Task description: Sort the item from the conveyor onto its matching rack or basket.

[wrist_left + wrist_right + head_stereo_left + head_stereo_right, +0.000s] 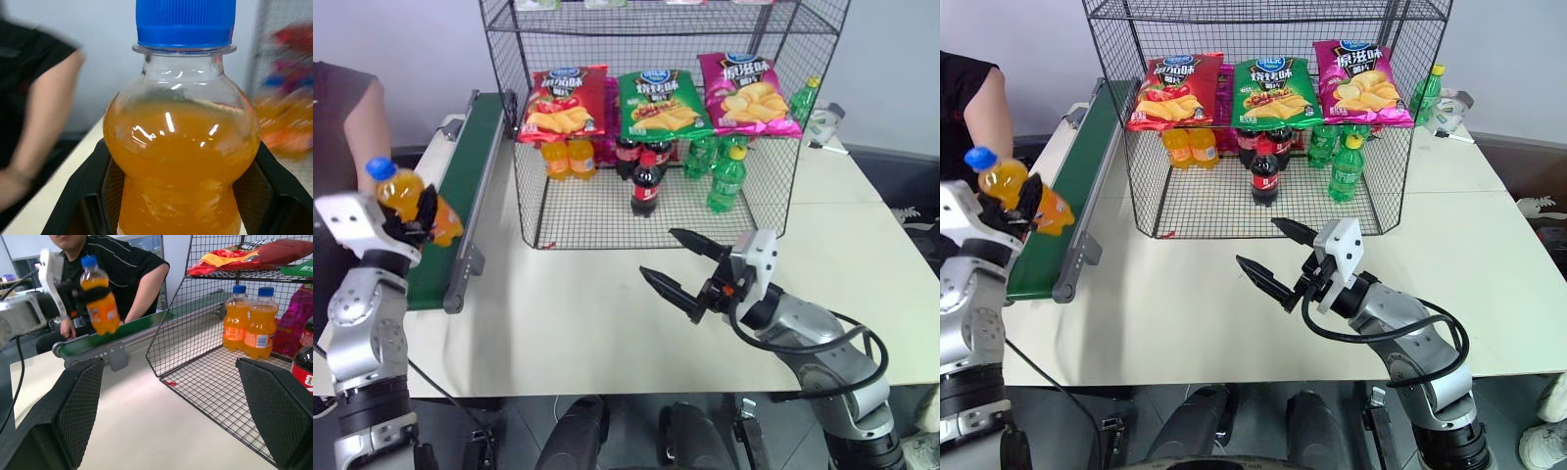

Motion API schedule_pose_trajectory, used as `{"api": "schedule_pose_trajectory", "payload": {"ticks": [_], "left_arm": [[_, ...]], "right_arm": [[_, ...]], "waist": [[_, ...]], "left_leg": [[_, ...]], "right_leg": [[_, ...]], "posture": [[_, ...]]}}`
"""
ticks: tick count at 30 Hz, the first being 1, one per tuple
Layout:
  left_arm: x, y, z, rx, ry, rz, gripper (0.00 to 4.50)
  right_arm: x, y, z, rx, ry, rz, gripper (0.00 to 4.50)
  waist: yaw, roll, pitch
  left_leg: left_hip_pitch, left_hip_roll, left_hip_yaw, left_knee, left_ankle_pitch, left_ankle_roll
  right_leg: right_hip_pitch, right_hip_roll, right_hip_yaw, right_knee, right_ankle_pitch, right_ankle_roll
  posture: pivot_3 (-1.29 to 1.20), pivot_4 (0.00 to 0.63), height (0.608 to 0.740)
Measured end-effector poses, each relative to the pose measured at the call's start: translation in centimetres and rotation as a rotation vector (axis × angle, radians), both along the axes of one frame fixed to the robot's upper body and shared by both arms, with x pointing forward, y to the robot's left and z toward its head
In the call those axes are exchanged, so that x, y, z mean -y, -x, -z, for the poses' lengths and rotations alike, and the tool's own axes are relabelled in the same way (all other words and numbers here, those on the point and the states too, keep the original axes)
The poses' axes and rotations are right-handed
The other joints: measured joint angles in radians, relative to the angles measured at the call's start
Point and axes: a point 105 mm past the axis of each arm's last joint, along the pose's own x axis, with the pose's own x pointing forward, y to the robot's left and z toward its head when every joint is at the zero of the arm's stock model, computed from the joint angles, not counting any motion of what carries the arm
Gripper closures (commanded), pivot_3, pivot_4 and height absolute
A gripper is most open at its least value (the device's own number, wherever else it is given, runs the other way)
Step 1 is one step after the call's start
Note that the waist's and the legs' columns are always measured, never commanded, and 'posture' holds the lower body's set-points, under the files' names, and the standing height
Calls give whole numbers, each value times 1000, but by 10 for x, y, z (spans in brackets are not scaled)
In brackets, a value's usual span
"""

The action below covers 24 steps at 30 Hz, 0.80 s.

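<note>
Above the conveyor (pixel 460 196), left gripper (pixel 419 217) clamps the tilted orange soda bottle (pixel 411 199).

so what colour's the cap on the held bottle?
Blue cap, clearest in the left wrist view.

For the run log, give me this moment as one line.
left gripper: shut on orange soda bottle, above conveyor | right gripper: open, empty | rack: bottle not yet in

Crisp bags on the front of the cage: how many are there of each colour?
Red bag: 1
Green bag: 1
Pink bag: 1
Total: 3
</note>
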Motion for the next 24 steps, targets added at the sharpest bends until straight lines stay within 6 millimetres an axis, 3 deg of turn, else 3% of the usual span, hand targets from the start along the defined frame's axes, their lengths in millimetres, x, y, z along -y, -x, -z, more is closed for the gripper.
{"api": "schedule_pose_trajectory", "payload": {"ticks": [3, 5, 10, 13, 18, 24], "left_arm": [[42, 1, -18, 22, -34, 206, 2060], [74, 1, -16, -11, -36, 352, 2060], [108, -7, 0, -90, -36, 455, 2060], [130, -37, 19, -121, -53, 400, 2060], [140, -73, 64, -218, -26, 298, 2060], [158, -102, 60, -156, -9, 278, 2060]], "right_arm": [[1, 0, 0, -1, 0, 1, 0], [1, 1, 1, -1, -1, -1, 0], [4, 2, 6, -18, -1, 11, 0], [10, -1, 6, -15, -1, 63, 0], [17, -4, 7, -15, 3, 112, 0], [18, -7, 3, -3, 2, 130, 0]], "waist": [[-1, 1, 0], [-2, 1, 0], [-7, 1, 0], [8, 1, 0], [0, 0, 0], [0, 0, 0]], "left_leg": [[0, 0, 0, 0, 0, 0], [0, 0, 0, 0, 0, 0], [0, 0, 0, -1, 0, 0], [1, -1, 0, 1, 0, 0], [-1, -1, 0, 0, 0, 0], [-1, -1, 0, 1, 0, 0]], "right_leg": [[0, 0, 0, 0, 0, 0], [2, 0, 0, 0, 0, 0], [2, 1, 1, 1, 0, 0], [4, 1, -1, 0, 0, 0], [3, 0, -1, 0, 0, 1], [3, 1, -2, 1, 0, 1]], "posture": [[0, 150, 740], [0, 150, 740], [0, 150, 740], [0, 150, 740], [0, 150, 740], [0, 150, 740]]}}
